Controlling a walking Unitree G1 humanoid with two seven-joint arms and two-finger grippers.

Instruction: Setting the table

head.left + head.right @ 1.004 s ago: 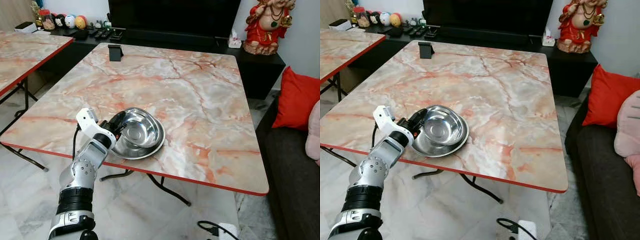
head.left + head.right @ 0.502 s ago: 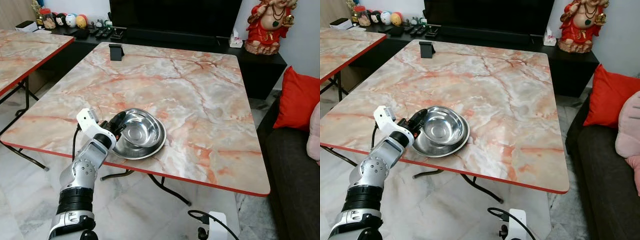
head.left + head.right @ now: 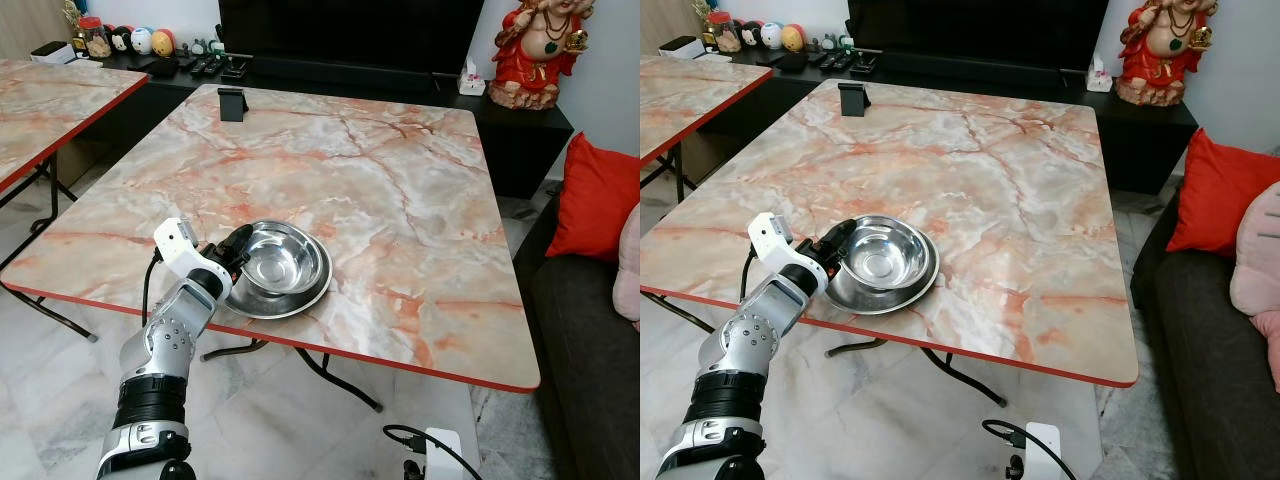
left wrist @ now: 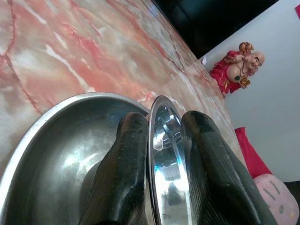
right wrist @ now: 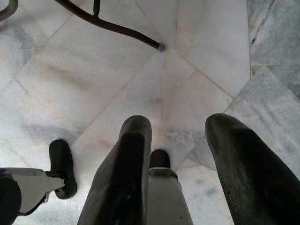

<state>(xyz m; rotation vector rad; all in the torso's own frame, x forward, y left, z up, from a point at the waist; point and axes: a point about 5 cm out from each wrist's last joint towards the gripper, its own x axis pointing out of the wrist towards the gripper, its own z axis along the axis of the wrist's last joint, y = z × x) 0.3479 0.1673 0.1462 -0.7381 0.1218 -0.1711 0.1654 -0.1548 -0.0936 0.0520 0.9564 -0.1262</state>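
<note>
While clamped on steel bowl (image 3: 287,259) rim at 9 o'clock | left pincer (image 3: 236,246) unmoved since last second | nested in plate (image 3: 281,297) on counter (image 3: 400,190) | placement seemingly done | right pincer (image 5: 180,159) spread, empty.

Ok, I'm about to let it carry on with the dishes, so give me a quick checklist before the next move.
1. Left gripper on the bowl rim: ok, one finger on each side.
2. Bowl nested in the plate: ok.
3. Plate fully on the table: ok, though near the red front edge.
4. Table beyond the bowl free: ok, a black stand sits at the far edge.
5. Right gripper: ok, open, pointing at the floor.
</note>
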